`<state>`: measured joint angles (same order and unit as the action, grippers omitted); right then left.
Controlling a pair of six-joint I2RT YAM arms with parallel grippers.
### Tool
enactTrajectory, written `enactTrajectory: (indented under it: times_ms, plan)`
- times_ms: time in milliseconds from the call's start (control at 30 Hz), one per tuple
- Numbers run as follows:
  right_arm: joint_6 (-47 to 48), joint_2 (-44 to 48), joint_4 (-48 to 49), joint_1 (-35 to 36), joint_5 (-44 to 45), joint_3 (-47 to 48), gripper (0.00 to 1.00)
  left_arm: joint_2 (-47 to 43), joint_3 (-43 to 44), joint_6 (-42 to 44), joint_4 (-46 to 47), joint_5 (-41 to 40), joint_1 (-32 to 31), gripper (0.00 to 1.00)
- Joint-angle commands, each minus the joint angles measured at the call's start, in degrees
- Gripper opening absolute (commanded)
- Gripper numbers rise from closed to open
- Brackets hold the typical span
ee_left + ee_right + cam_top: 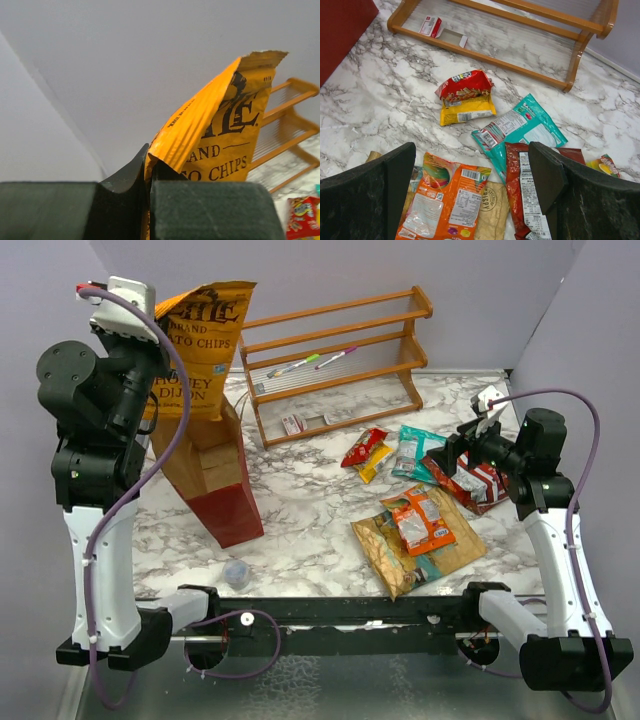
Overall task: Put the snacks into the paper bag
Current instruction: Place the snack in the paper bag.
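1. Left end effector, upper left, is clamped on a gold chip bag hanging over the paper bag. I judge it's not in yet.
2. Right end effector gapes empty at right. Not bagged, lying on the tabletop: second gold bag, orange packet, teal packet, red-yellow packet, dark-red packet.
3. Left wrist view alone shows the pinch on the bag's edge. Only the top view shows the whole paper bag.

chip bag above paper bag, packets scattered
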<state>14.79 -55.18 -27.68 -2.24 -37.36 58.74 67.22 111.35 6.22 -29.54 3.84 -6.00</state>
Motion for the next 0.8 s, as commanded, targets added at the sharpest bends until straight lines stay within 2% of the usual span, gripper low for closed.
enactTrajectory:
  times_ms: [0, 300, 533, 767]
  plan:
    - [-0.6, 0.8, 2.3, -0.2, -2.1, -0.7, 0.95, -2.2, -4.1, 3.8, 5.3, -6.4, 1.5, 0.0]
    - [-0.5, 2.6, 2.4, -0.2, -2.4, -1.6, 0.95, -4.3, -13.4, 8.8, 7.4, -11.7, 2.8, 0.0]
    - [-0.8, 2.0, 1.8, -0.2, -2.9, -0.6, 0.95, 0.0, -9.7, 5.9, -2.8, -9.9, 2.9, 0.0]
    - [-0.9, 2.6, 2.4, -0.2, -3.0, -1.6, 0.95, 0.7, -12.5, 3.3, -4.1, -6.9, 2.9, 0.0]
